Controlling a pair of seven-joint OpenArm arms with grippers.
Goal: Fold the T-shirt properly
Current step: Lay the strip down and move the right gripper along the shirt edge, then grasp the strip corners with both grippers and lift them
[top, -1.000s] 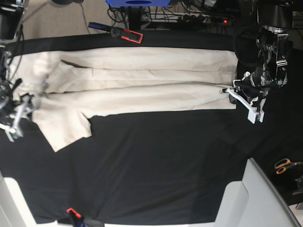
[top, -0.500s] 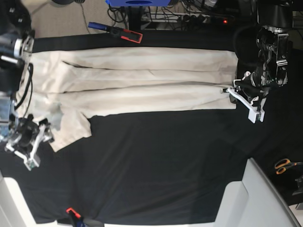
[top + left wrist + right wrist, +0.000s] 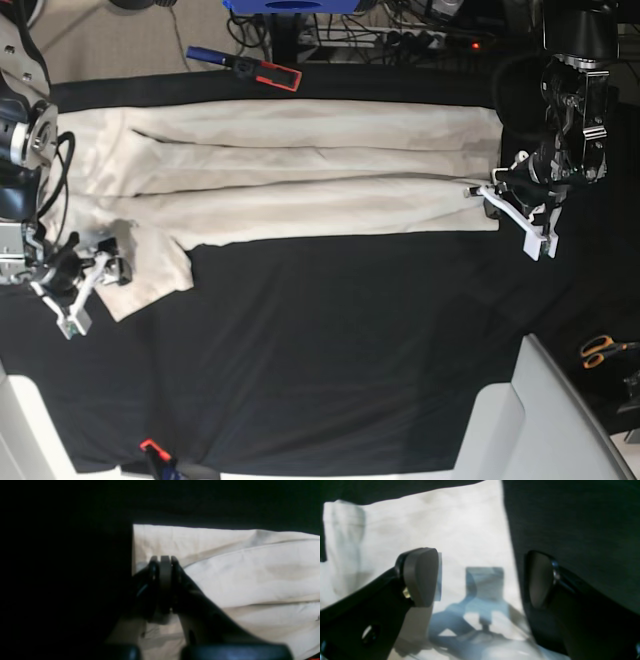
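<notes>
Right gripper (image 3: 85,285) hangs wide apart over the sleeve!
Left gripper (image 3: 497,197) pinched, seemingly on the T-shirt (image 3: 300,175) hem; shirt's length spans much of the table.

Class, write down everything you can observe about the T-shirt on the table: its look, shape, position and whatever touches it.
The T-shirt is plain cream cloth, soft and creased, with no print. It lies flat on the black table cloth, folded lengthwise into a long band across the far side, one sleeve flap sticking out toward the near side at the base view's left end. The left gripper is shut on its hem edge at the other end. The right gripper stands open over the sleeve flap, holding nothing.
</notes>
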